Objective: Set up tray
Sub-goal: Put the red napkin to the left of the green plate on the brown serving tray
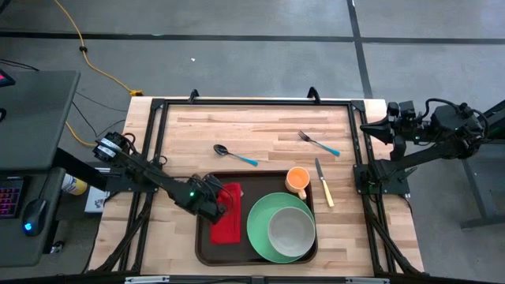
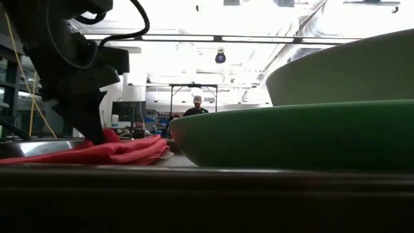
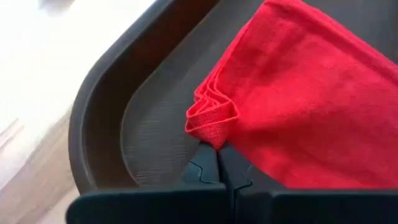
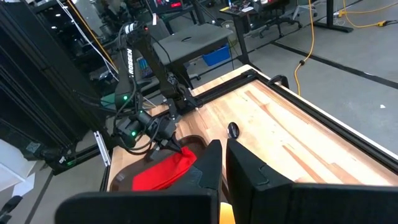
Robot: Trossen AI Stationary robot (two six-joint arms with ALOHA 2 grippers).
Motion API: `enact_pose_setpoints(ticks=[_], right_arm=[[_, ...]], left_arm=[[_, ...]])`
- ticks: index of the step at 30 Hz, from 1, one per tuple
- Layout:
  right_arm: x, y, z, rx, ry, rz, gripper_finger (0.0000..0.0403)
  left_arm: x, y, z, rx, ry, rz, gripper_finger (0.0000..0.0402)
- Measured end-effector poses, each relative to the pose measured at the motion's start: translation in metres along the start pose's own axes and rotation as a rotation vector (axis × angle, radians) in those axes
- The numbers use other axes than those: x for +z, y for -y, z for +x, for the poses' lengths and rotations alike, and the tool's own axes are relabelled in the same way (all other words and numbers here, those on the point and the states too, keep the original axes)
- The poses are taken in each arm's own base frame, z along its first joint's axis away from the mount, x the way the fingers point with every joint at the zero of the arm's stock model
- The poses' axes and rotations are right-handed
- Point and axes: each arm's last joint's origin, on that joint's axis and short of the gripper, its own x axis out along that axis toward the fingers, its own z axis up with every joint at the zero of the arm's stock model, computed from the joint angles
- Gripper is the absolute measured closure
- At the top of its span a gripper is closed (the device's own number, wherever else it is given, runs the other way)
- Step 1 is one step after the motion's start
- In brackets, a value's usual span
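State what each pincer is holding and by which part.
The left pincer pinches the red napkin by a folded corner, over the tray. The right pincer is shut on nothing.

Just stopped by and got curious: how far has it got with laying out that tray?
Done: the tray already holds a green plate with a bowl, an orange cup and the red napkin. In hand: the left gripper pinches the napkin's folded corner. Left: spoon, fork and knife lie on the table; the right gripper waits.
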Motion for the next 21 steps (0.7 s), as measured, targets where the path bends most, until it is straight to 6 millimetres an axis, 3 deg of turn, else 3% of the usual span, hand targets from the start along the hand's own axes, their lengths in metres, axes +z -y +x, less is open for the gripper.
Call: enact_pose_setpoints(ticks=[14,21], right_arm=[[0.0,0.0,0.0,0.0,0.0,-0.004,0.0403],[0.0,0.0,0.0,0.01,-0.006,-0.004,0.0403]], left_arm=[[0.012,0.012,-0.015,-0.047,-0.044,0.126,0.0389],[0.001,0.016,-0.022,-0.077,-0.086,0.115,0.0391]])
